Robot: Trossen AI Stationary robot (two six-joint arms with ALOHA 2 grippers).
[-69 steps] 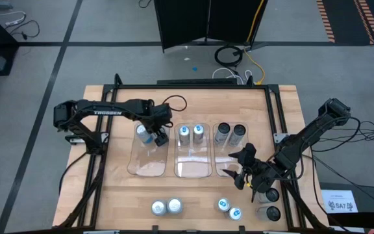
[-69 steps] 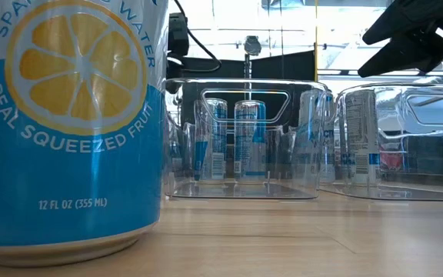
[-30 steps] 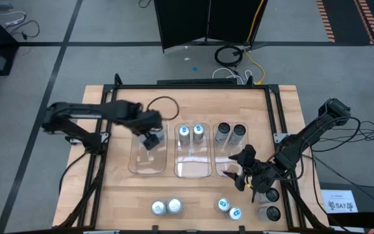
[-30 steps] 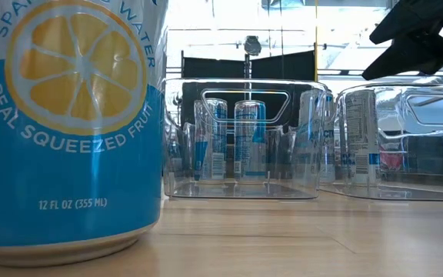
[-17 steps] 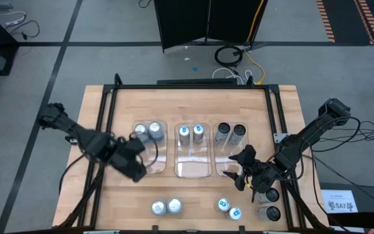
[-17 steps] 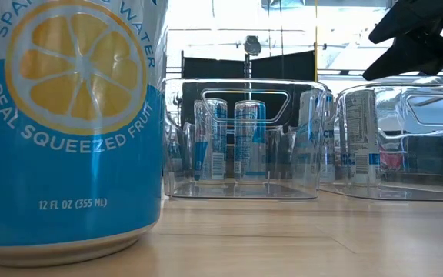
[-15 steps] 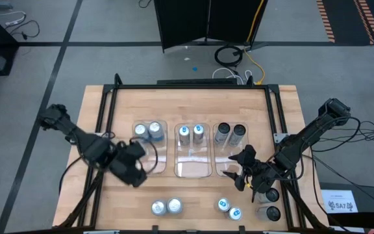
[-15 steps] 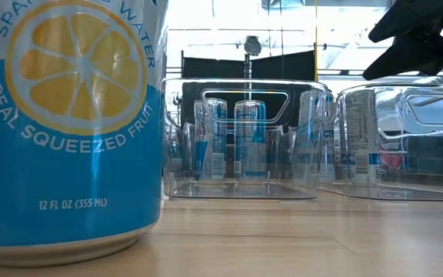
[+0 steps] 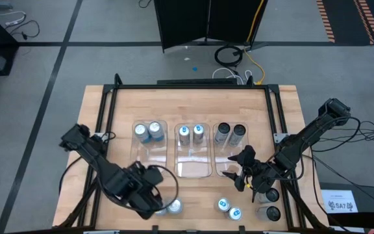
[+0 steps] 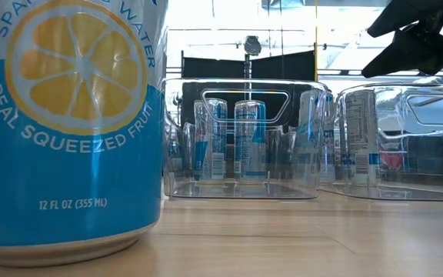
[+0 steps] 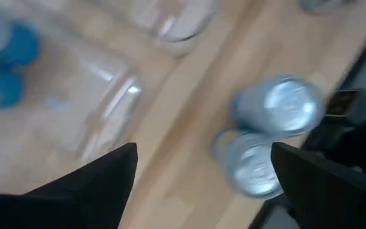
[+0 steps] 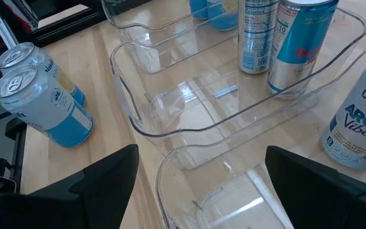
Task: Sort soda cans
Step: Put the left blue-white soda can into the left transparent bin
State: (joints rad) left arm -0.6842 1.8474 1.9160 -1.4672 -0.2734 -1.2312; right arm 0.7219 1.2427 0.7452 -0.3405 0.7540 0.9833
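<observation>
Left gripper (image 9: 153, 203): jaws wide, empty, right over two silver-topped cans (image 9: 172, 207) at the near edge.
Left bin (image 9: 149, 166): two cans at its far end.
Middle bin (image 9: 192, 166): two blue-topped cans (image 9: 191, 133).
Right gripper (image 9: 242, 170): spread, empty, above the right bin (image 9: 226, 170).

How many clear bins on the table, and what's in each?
3, side by side mid-table. Left bin holds two silver-topped cans at its far end; middle bin two blue-topped cans; right bin two dark cans. The right gripper hides part of the right bin.
</observation>
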